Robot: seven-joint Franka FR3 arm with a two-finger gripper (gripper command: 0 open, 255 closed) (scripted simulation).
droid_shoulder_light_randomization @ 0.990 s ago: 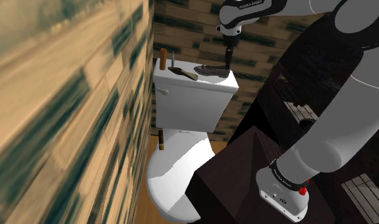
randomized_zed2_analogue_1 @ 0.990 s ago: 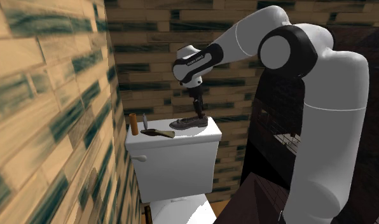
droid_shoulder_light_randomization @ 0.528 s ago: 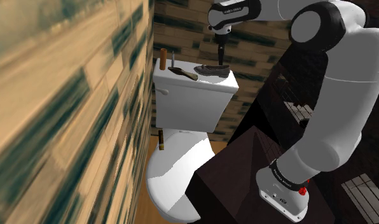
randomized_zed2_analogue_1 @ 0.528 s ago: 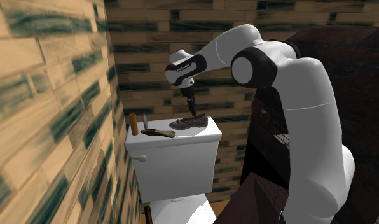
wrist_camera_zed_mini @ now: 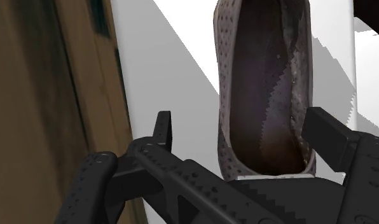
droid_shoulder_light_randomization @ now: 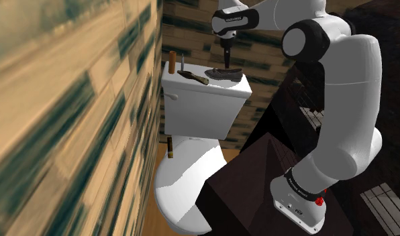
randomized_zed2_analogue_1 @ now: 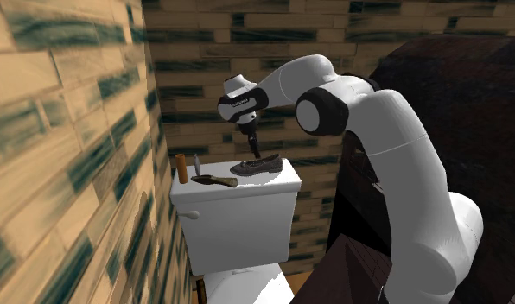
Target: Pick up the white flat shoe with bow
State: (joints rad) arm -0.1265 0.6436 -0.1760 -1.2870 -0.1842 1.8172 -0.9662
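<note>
The flat shoe (droid_shoulder_light_randomization: 225,74) looks dark grey-brown and lies on the white toilet tank lid (droid_shoulder_light_randomization: 240,87). In the second exterior view the shoe (randomized_zed2_analogue_1: 257,166) sits mid-lid, its toe toward that view's left. My gripper (droid_shoulder_light_randomization: 226,60) hangs just above the shoe's middle, pointing down, also seen from the other side (randomized_zed2_analogue_1: 254,148). In the wrist view the shoe (wrist_camera_zed_mini: 268,76) shows a perforated grey rim and dark inside, with its near end between my fingers. The gripper (wrist_camera_zed_mini: 241,124) is open, fingers apart and clasping nothing.
A brown cylinder (randomized_zed2_analogue_1: 183,167), a small grey upright piece (randomized_zed2_analogue_1: 196,161) and a brown handled tool (randomized_zed2_analogue_1: 215,180) lie on the lid beside the shoe. A wood-plank wall (droid_shoulder_light_randomization: 71,114) stands close by. The toilet bowl (droid_shoulder_light_randomization: 182,181) and dark stand (droid_shoulder_light_randomization: 259,181) are below.
The gripper has shifted toward the left of both exterior views, from over one end of the shoe to over its middle. The arm's elbow swung the same way. The shoe has not moved.
</note>
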